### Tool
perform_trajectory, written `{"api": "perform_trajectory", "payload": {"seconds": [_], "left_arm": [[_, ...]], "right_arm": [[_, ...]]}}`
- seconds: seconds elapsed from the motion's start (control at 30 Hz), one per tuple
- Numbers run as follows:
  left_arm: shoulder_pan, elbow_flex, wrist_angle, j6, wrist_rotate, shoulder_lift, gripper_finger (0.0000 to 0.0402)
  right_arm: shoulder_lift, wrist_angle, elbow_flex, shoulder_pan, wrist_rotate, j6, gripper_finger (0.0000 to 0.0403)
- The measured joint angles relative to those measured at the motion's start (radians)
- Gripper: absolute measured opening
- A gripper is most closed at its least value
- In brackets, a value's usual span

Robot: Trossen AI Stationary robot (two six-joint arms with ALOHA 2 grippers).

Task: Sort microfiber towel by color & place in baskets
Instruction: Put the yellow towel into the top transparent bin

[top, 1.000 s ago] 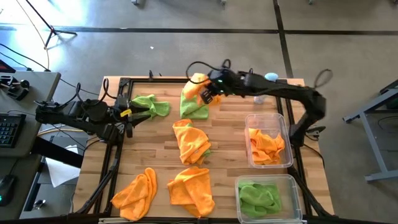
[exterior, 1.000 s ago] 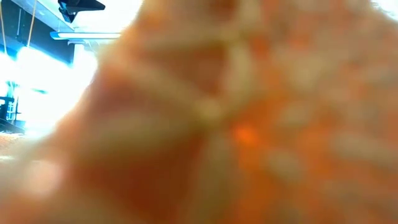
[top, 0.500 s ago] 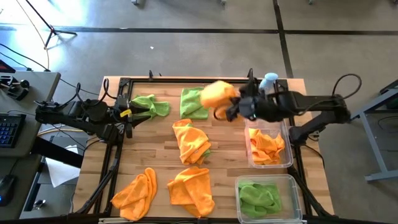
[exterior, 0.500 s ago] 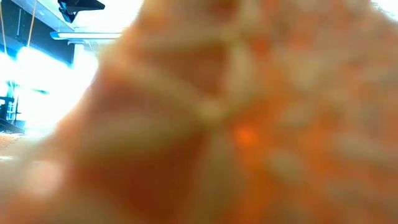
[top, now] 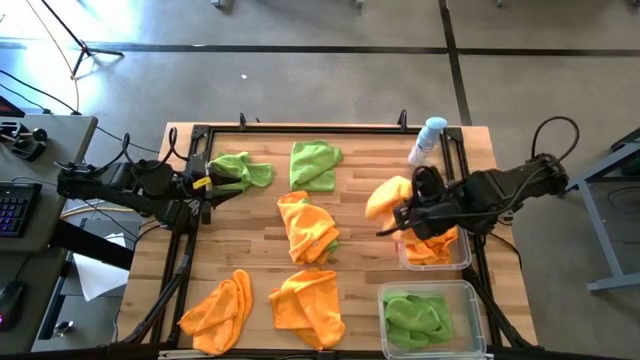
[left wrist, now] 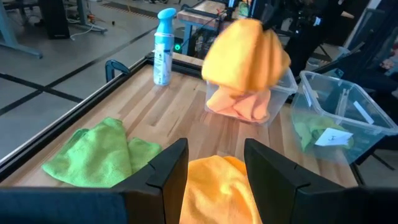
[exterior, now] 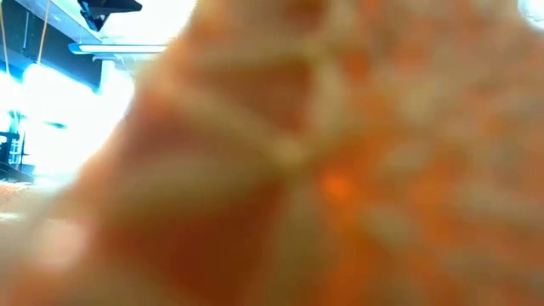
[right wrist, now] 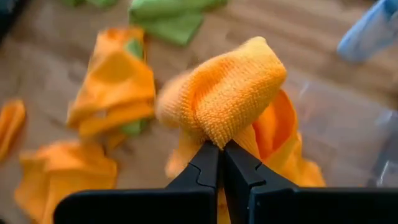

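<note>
My right gripper (right wrist: 219,149) is shut on a bright orange towel (top: 388,196) in the air at the left rim of the far clear basket (top: 452,262), which holds orange towels. The near basket (top: 470,292) holds green ones. My left gripper (left wrist: 214,163) is open and empty at the table's left, next to a green towel (top: 240,169). On the table lie another green towel (top: 315,163), an orange-and-green pile (top: 308,228) and two orange towels (top: 220,300) (top: 308,305). An orange cloth fills the low view (exterior: 323,170). My right gripper pinches a bunched fold of the orange towel (right wrist: 217,134) between its two fingertips, several layers thick. The arm reaches in from the table's right. The towel (left wrist: 245,53) is lifted clear of the table and hangs bunched just above the basket of orange towels.
A white-and-blue spray bottle (top: 428,138) stands at the far right, just behind the far basket. A dark frame (top: 300,128) runs along the table's far and side edges. Bare wood (top: 365,260) lies between the middle pile and the baskets.
My right gripper has carried the orange towel from above the far green towel toward the table's right and near side, up to the far basket's left rim. The towel stays bunched and clear of the table. The green towel it hung over now shows whole.
</note>
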Motion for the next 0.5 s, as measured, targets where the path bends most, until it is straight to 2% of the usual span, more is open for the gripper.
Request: {"api": "perform_trajectory", "payload": {"seconds": [0.2, 0.3, 0.5], "left_arm": [[0.0, 0.0, 0.0, -0.054, 0.0, 0.0, 0.0145], [0.0, 0.0, 0.0, -0.078, 0.0, 0.0, 0.0145], [0.0, 0.0, 0.001, -0.078, 0.0, 0.0, 0.0145]], "right_arm": [[-0.007, 0.0, -0.001, 0.032, -0.229, -0.111, 0.0], [-0.01, 0.002, -0.013, 0.04, -0.309, -0.173, 0.0], [-0.116, 0.0, -0.169, 0.044, -0.369, -0.274, 0.0]]}}
